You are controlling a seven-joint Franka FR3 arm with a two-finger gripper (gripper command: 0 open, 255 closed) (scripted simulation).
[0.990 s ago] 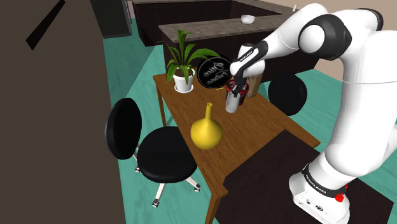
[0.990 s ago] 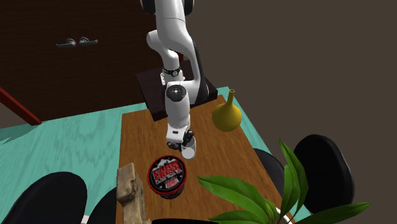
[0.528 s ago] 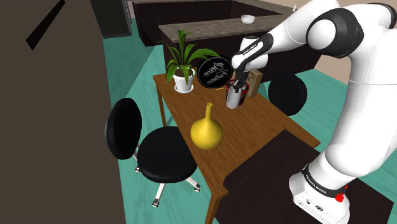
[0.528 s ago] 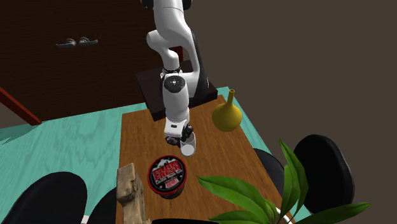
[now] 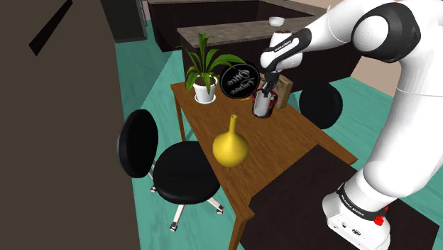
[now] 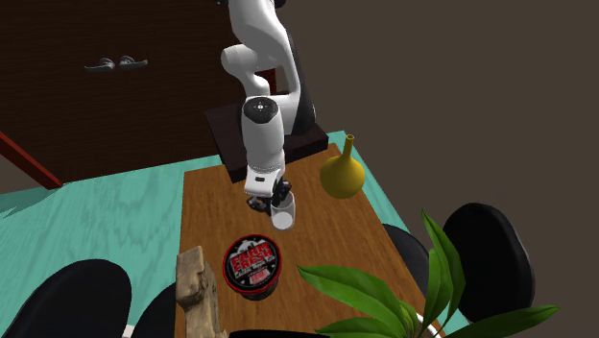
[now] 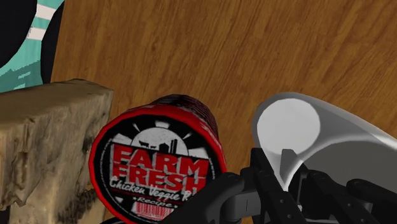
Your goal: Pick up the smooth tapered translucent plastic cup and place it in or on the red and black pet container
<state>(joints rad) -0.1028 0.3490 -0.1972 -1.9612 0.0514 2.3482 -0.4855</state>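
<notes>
**Arm at work over a brown wood-grain tabletop [image 6: 206,206].** The all-black two-finger hand [image 6: 266,203] is clamped on a smooth, tapered, translucent whitish cup [image 6: 282,215], gripping it by the wall at the rim.

In the wrist view the hand [image 7: 283,181] holds the cup [image 7: 318,137] with the wide mouth at the fingers. The narrower pale base points away, toward the tabletop [image 7: 254,51]. The cup looks to hang clear of the wood, slightly tilted.

The red-walled, black-topped round container [image 7: 159,165], labelled "FARM FRESH", stands upright on the tabletop. The cup is just beside it, apart from it and not above its lid. In the second exterior view the container [image 6: 252,266] lies below and left of the cup, with a strip of bare wood between them.

A rough, pale wooden block [image 7: 44,143] stands close on the container's other side.

In the shoulder view the hand [image 5: 265,94] and cup [image 5: 263,105] are at the far end of the tabletop. Nearby are:
- a round black disc with white script [image 5: 238,82]
- a green leafy plant in a white pot [image 5: 204,91]

A yellow long-necked vase [image 5: 230,145] stands well apart, nearer the stand. A black swivel chair [image 5: 184,174] sits alongside on the teal floor [image 5: 152,92].
</notes>
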